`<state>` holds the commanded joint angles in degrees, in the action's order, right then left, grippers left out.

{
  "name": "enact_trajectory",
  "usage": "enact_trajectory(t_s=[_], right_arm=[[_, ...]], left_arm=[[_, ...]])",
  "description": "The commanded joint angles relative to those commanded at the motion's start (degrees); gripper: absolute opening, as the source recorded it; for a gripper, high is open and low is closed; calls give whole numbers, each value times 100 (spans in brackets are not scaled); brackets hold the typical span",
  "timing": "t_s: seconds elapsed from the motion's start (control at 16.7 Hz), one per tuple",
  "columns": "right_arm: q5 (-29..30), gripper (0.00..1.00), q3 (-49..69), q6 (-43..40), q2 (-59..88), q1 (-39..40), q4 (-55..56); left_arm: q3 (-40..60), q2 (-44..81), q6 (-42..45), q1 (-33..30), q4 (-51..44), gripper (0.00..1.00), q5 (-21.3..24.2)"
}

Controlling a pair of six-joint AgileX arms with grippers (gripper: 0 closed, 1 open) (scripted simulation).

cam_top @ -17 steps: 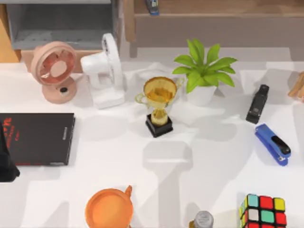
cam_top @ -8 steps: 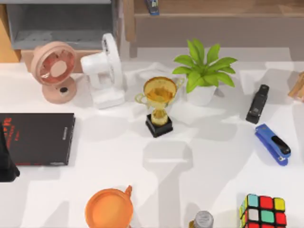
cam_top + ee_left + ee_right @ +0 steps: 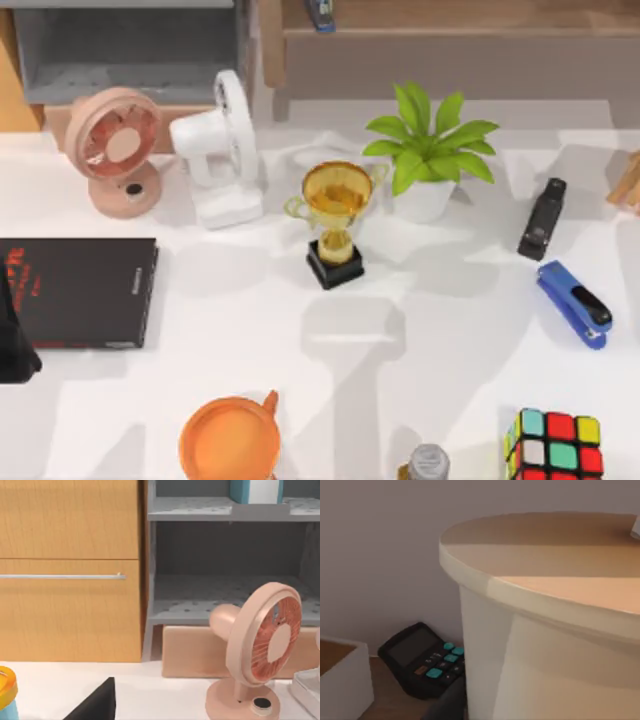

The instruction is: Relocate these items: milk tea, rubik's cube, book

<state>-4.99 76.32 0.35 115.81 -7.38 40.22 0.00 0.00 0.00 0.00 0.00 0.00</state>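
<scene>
Rubik's cube (image 3: 556, 445) near table's (image 3: 450, 320) right front corner.

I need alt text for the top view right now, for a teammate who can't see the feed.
A white table seen from above: a gold trophy on a black base stands mid-table, with a pink desk fan and white fan behind-left and a potted green plant right. A black book with red lettering lies left; the multicoloured rubik's cube sits front-right.

rubik's cube (image 3: 556, 444) at table's front right; teal book (image 3: 254, 491) upright on shelf

Glossy gold trophy (image 3: 334, 200); wood-grain cabinet (image 3: 70, 570); smooth matt cream cup (image 3: 545, 630).
</scene>
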Motion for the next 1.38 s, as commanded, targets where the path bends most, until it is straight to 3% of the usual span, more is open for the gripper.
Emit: enact_trajectory(t_s=[0.54,0.96,1.38], right_arm=[[-132,0,-1817,9,-1487,-109,319],[-178,0,-1913,24,-1569,-141,390],[-1017,0,-2237,53,-1224,-1344,1481]], left_arm=[[0,0,0,0,0,100,0],[0,0,0,0,0,100,0],[0,0,0,0,0,100,0]])
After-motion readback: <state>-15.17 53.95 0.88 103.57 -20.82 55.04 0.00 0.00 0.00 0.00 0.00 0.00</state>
